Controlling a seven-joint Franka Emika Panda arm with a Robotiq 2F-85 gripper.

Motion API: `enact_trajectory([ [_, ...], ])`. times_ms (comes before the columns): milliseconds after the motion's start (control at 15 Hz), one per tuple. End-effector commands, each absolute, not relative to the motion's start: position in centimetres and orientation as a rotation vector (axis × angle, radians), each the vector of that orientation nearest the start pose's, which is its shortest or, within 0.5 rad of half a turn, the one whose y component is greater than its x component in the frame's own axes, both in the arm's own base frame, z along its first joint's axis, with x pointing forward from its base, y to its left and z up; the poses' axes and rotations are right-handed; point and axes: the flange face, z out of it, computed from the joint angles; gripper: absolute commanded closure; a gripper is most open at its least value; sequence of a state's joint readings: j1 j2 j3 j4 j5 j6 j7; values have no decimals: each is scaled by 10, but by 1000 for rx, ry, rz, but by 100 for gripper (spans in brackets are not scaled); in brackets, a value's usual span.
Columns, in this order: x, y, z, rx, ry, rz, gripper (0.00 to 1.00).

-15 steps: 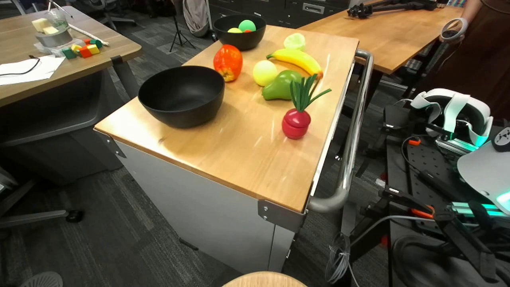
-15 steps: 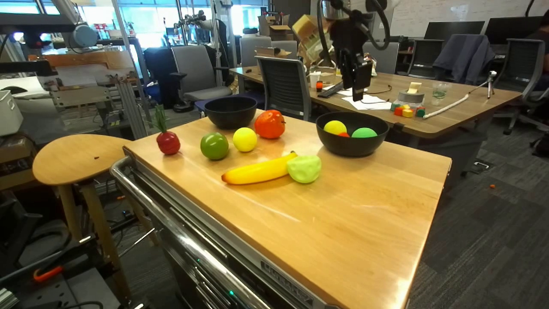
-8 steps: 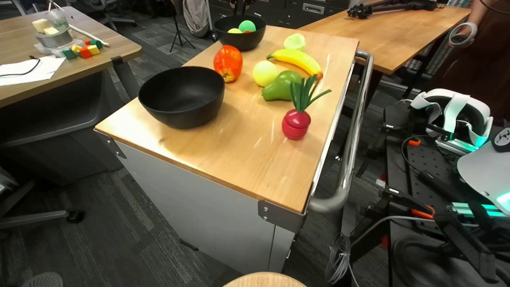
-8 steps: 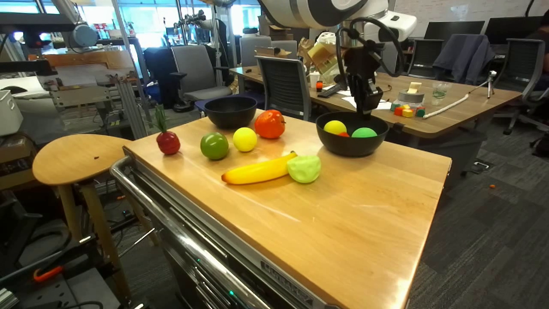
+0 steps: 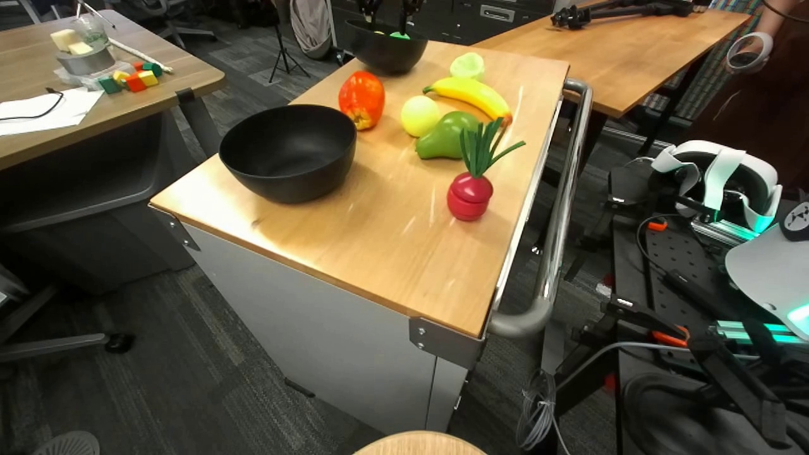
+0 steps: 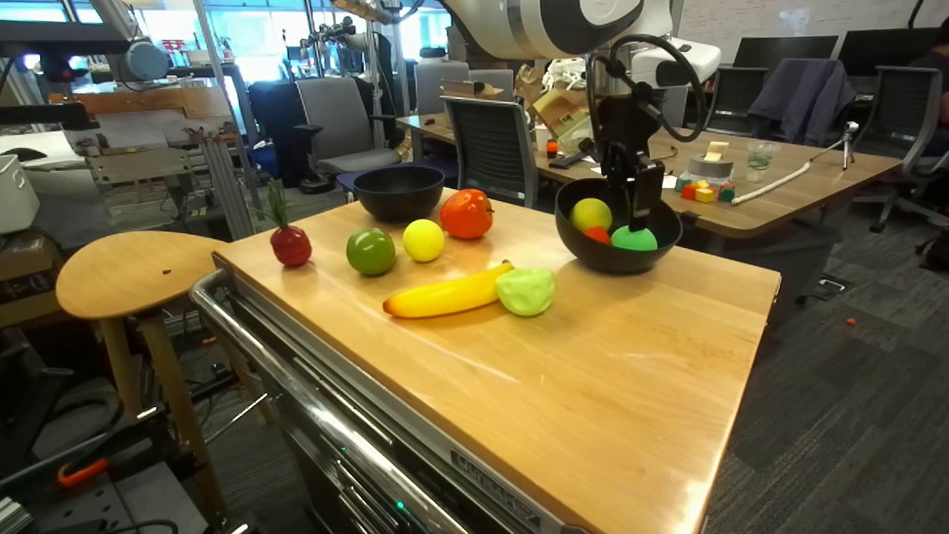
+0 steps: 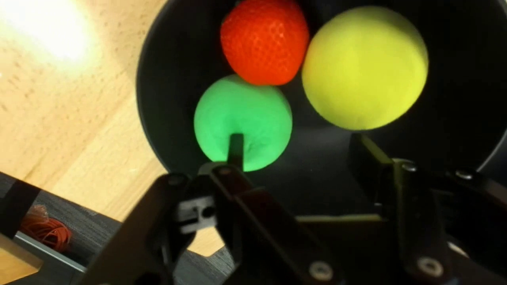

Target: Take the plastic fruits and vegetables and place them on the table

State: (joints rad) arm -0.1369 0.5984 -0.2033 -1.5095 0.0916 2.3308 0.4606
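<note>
Wrist view: a bowl (image 7: 170,71) is holding red, yellow and green fruit (image 7: 245,107), fingers (image 7: 236,152) wide, one maybe touching green. Chairs (image 6: 493,144) are standing behind the table (image 6: 593,386).

It's an office-like lab — whiteboard (image 6: 823,20), monitors (image 6: 784,52), chairs (image 6: 491,141), robot arm (image 6: 498,28).

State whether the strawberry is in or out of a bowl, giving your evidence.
In: the wrist view shows the strawberry inside a black bowl, beside the green fruit.
</note>
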Motion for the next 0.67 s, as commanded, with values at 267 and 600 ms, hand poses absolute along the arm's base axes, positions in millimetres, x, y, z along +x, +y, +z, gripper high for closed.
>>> enact_trajectory([
  [267, 692, -214, 343, -2931, 1273, -294, 11],
  [600, 698, -221, 330, -2980, 1303, -317, 53],
])
